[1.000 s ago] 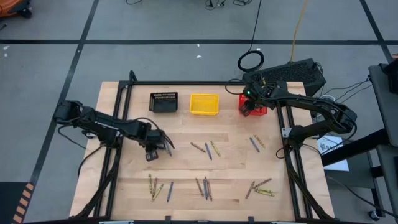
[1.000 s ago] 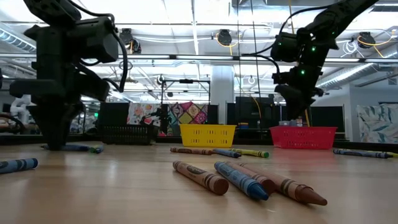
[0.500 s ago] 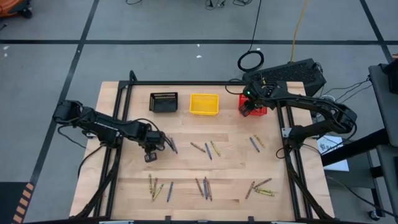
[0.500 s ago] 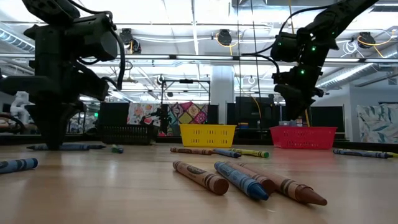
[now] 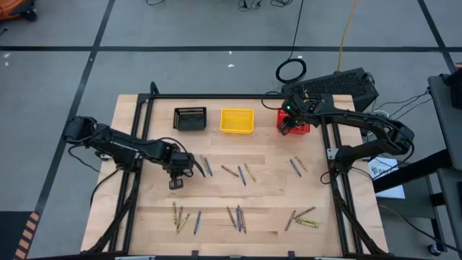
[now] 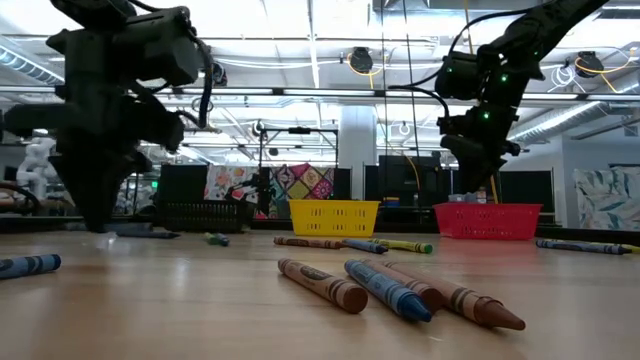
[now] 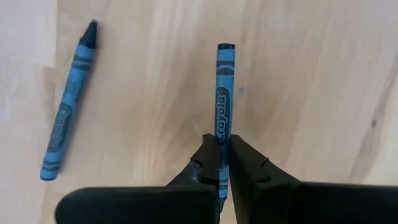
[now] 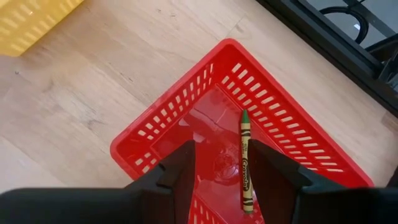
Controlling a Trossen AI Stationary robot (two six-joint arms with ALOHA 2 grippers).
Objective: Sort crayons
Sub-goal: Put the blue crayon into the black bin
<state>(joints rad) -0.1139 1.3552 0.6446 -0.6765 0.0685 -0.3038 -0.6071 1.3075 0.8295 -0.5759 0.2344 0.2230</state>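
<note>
My left gripper (image 7: 221,163) is shut on a blue crayon (image 7: 224,93) at the table's left middle (image 5: 193,167), pointing steeply down. A second blue crayon (image 7: 68,112) lies flat on the wood beside it. My right gripper (image 8: 221,168) hangs open above the red bin (image 8: 186,118) at the far right (image 5: 290,123). A green crayon (image 8: 245,158) lies on that bin's floor. Other crayons lie in loose groups on the table (image 5: 240,173) (image 5: 296,166) (image 5: 237,217). My left gripper pinches the blue crayon between its two fingers near one end (image 7: 221,144). The fingers come from above, pointing down. The rest of the crayon sticks out past the fingertips, about level with the table. Whether it is clear of the wood I cannot tell.
A black bin (image 5: 190,118) and a yellow bin (image 5: 237,120) stand along the far edge, left of the red bin. More crayons lie near the front edge (image 5: 184,218) (image 5: 302,218). A dark frame (image 5: 216,97) runs around the table's sides.
My left gripper has risen a little and turned about its own line. The blue crayons by it now lie farther toward the table's right edge than a second ago.
</note>
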